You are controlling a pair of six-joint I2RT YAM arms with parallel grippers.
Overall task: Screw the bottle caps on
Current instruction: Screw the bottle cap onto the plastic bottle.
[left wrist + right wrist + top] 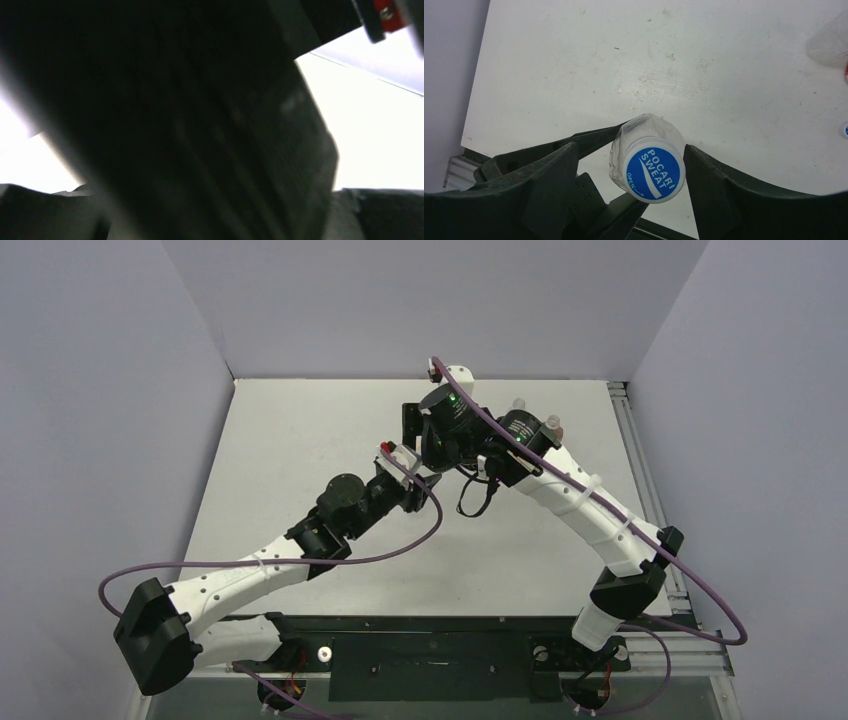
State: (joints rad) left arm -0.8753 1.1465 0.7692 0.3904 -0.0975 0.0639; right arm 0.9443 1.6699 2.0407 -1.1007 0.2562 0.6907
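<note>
The right wrist view looks down on a clear bottle (644,131) with a blue-and-white cap (653,174) sitting on its neck. My right gripper (630,149) is open around the cap. Its right finger stands close to the cap's rim, and its left finger is well apart from it. Two dark fingers (591,141) of my left gripper (420,480) clamp the bottle's body from the side. In the top view both grippers meet at mid table, hidden under the right wrist (446,425). The left wrist view is only a dark blur.
A second bottle (830,44) with a trace of red stands at the far right of the white table (300,440). Two small bottle tops (552,424) show behind the right arm. A metal rail (625,415) runs along the table's right edge. Grey walls enclose three sides.
</note>
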